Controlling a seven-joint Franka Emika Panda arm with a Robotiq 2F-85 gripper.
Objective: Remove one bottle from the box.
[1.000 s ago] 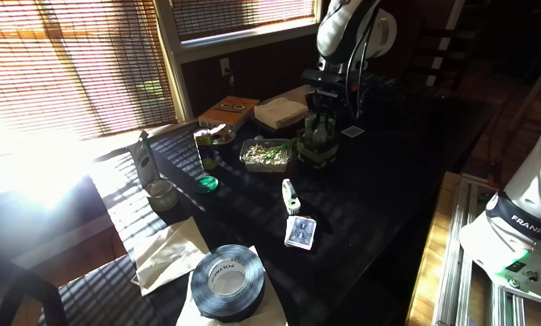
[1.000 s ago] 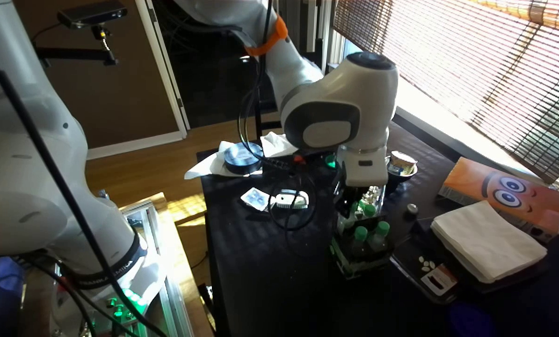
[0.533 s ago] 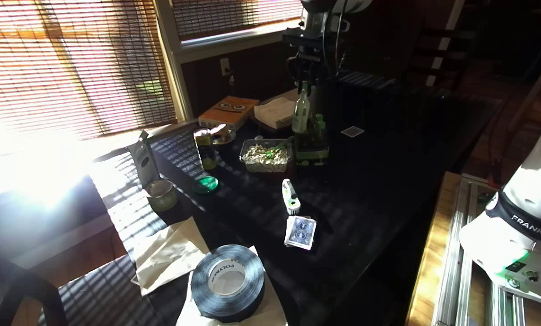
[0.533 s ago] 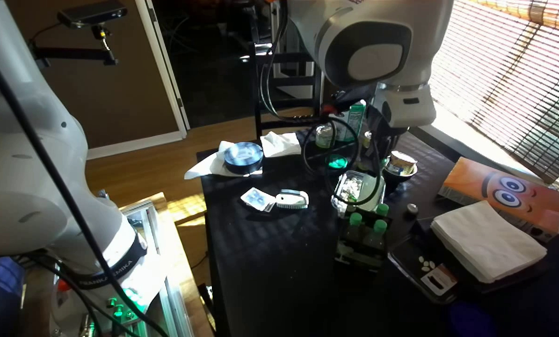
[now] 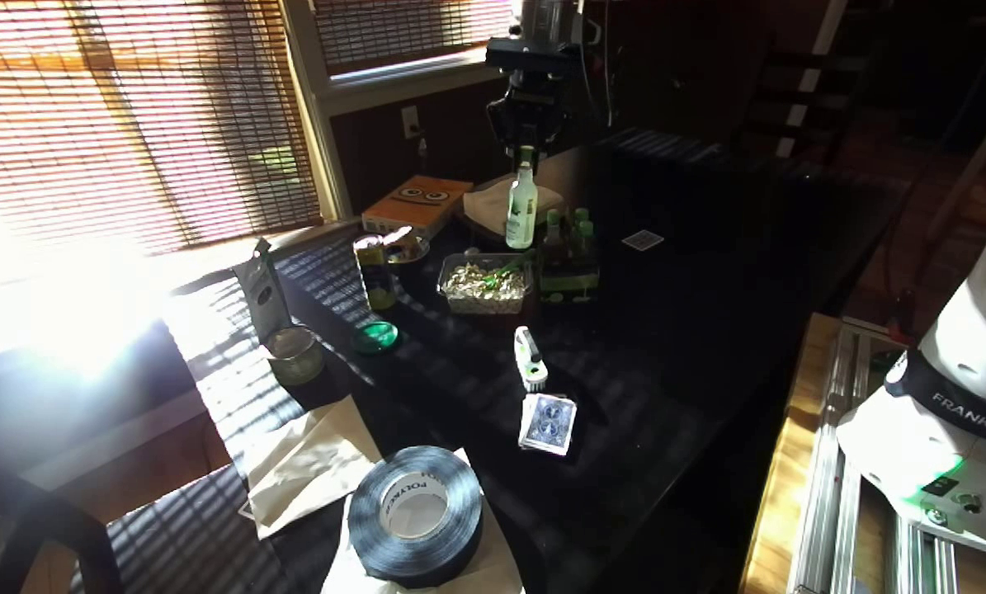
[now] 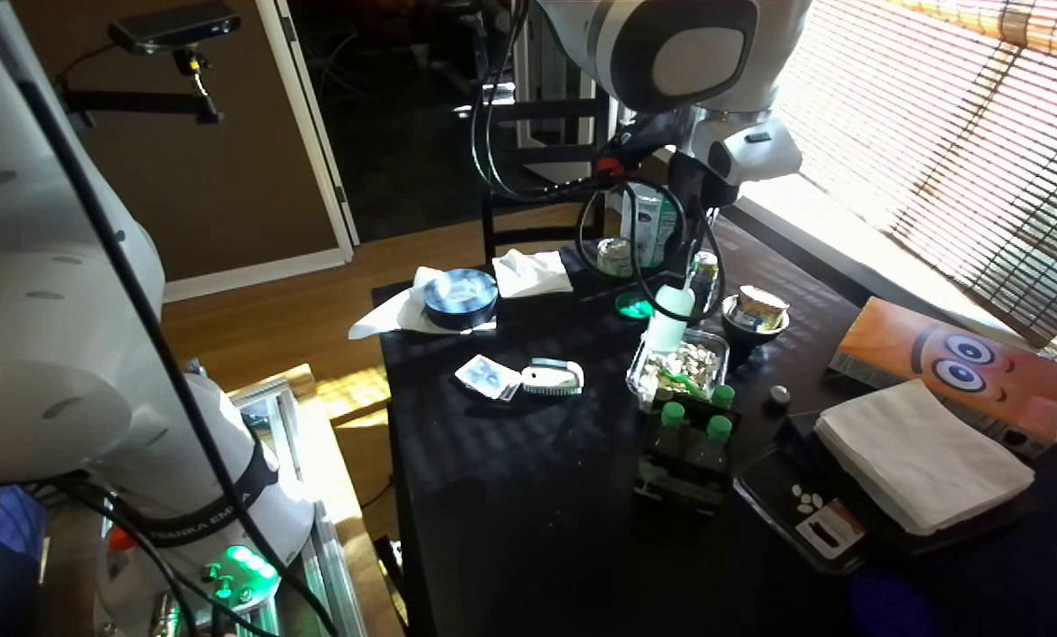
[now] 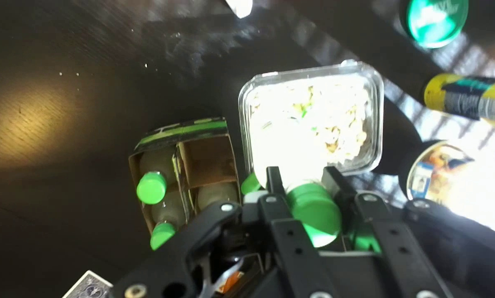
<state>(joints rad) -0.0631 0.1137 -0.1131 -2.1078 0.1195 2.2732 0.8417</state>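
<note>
Green-capped, the slim bottle (image 5: 521, 213) hangs pinched in the black gripper (image 7: 302, 175) outside the dark cardboard box (image 5: 570, 284), removal seemingly done, set-down wanted next.

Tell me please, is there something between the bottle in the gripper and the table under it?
Yes, it seems: the clear food container lies under the bottle, which the gripper holds outside the box. Straight down looks blocked.

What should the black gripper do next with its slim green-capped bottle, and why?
Probably carry the slim bottle sideways before lowering it: the gripper holds it outside the dark cardboard box, but the wrist view shows it overlapping the clear rectangular plastic tub.
</note>
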